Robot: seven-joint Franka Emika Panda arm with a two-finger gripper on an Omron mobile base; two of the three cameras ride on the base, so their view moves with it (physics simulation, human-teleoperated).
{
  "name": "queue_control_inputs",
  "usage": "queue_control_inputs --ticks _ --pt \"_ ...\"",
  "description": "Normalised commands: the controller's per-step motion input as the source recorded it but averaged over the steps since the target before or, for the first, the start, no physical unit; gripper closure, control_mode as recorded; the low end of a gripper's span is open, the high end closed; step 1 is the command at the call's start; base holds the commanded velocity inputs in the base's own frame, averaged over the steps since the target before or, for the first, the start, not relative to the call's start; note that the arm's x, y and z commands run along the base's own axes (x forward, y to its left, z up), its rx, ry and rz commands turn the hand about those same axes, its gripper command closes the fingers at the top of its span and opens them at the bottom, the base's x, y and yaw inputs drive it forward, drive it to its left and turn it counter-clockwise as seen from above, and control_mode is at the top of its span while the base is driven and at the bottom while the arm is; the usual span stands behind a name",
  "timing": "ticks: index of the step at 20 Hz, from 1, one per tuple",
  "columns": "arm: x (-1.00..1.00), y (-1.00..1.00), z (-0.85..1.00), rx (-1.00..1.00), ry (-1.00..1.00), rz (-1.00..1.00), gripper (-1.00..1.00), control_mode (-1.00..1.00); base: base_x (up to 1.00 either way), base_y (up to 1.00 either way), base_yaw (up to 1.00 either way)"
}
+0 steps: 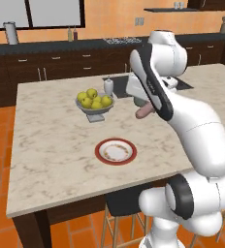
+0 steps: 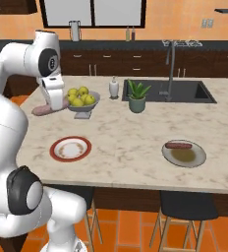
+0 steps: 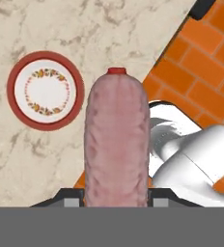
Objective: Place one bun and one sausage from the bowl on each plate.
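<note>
A: How's the arm posed?
B: It rises from the base, bends at the elbow, and the hand hangs above the counter (image 1: pixel 51 140) near its front edge, with the tool (image 3: pixel 116 195) clamped on a sausage (image 3: pixel 116 144).

A: What's in the dishes?
B: The red-rimmed plate (image 1: pixel 116 151) on the counter is bare. The grey plate (image 2: pixel 184 154), well to the right, carries a second sausage (image 2: pixel 178 145) along its far edge. The pale bowl (image 2: pixel 81 109) beyond the red-rimmed plate holds yellow-green apples (image 2: pixel 79 96).

A: And the held sausage's direction?
B: In the hand view its long axis runs straight out from the fingers, red tip farthest. In the right base view it lies roughly level, sticking out left of the hand, high above the counter and beside the red-rimmed plate, not over it.
</note>
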Motion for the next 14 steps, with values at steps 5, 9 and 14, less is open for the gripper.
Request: queue_control_inputs --ticks 5,9,14 --pt "0.93 0.35 -0.99 0.0 0.06 -0.03 1.0 -1.0 0.0 0.0 0.0" --pt "0.6 0.37 -1.0 0.0 0.0 -0.05 1.0 -1.0 0.0 0.0 0.0" --pt "0.58 0.31 -0.99 0.0 0.0 -0.08 1.0 -1.0 0.0 0.0 0.0"
